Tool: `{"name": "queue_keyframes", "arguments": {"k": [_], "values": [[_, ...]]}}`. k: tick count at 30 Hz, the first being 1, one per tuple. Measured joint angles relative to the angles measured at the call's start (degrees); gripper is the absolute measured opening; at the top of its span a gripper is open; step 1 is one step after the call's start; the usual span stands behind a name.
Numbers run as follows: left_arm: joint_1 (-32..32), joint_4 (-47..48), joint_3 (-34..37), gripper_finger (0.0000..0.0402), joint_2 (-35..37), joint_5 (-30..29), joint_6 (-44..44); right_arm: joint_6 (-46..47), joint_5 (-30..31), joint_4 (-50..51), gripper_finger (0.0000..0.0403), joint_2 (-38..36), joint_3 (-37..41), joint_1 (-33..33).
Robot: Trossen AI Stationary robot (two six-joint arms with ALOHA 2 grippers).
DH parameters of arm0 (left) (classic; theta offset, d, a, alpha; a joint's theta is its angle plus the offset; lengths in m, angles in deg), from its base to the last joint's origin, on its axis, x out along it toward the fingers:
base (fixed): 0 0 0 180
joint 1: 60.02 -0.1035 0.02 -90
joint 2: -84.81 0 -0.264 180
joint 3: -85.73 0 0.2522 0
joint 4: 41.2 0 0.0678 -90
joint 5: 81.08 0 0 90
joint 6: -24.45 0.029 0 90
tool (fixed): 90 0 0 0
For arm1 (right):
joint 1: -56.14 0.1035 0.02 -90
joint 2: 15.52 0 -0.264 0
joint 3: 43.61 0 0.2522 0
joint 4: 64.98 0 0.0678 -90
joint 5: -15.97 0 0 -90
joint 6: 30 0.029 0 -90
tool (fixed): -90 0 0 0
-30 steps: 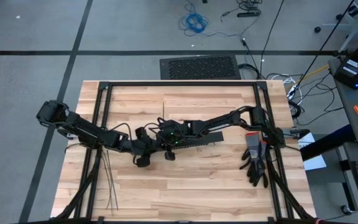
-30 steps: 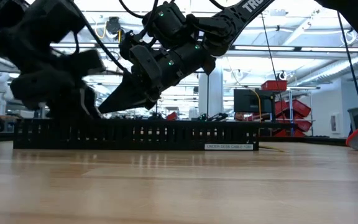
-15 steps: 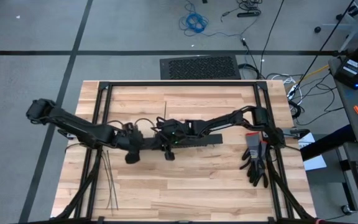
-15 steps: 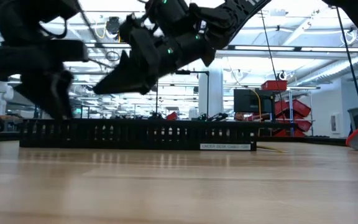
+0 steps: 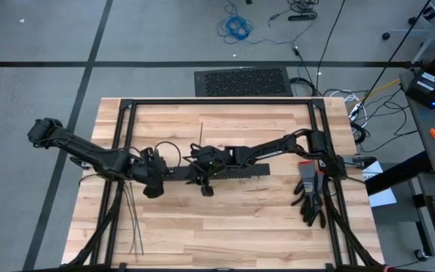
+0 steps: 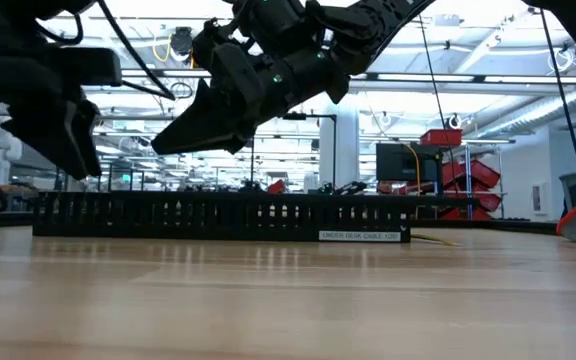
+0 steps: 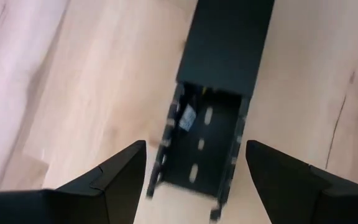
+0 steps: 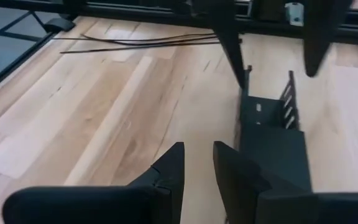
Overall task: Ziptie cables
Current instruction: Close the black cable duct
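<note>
I see a black slotted duct (image 5: 225,171) lying across the middle of the table (image 5: 225,227), partly covered by the right arm; a pair of dark gloves (image 5: 310,195) lies at the table's right edge, well apart from the duct; a black frame (image 5: 127,106) borders the table.

The left hand (image 7: 194,165) hangs above the duct's left end with its fingers spread wide and nothing between them; the right hand (image 8: 197,163) hangs above the duct just beside it, fingers narrowly parted, gripping nothing that I can see.

The zipties (image 5: 133,223) lie near the table's front left corner, well apart from both hands; the right wrist view shows them as thin dark strips on the wood.

I cannot make out the cables with certainty; the left wrist view shows only a small blurred pale shape inside the duct's open end.

The table is light wooden planking; the low view shows a workshop beyond, with red bins (image 6: 463,170) and ceiling lights.
</note>
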Motion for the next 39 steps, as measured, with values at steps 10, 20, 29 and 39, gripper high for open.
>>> {"name": "queue_keyframes", "arguments": {"k": [10,20,29,39], "values": [[0.0,-11.13,7.86,0.0272,-1.09,-4.95,1.87,-1.18,3.45,-5.97,0.008,-7.58,8.59,3.51],[-0.27,-16.39,10.59,0.0272,-0.28,-10.94,7.83,6.92,4.4,-25.46,0.008,-16.21,30.16,0.48],[-4.62,-17.82,10.3,0.0272,-0.02,-11.47,13.51,7.67,2.82,-26.77,0.008,-16.59,32.09,0.69],[-7.3,-5.13,-4.69,0.0281,0.0,-0.26,18.7,6.74,-0.57,-27.72,0.008,-16.59,32.06,0.64]]}}
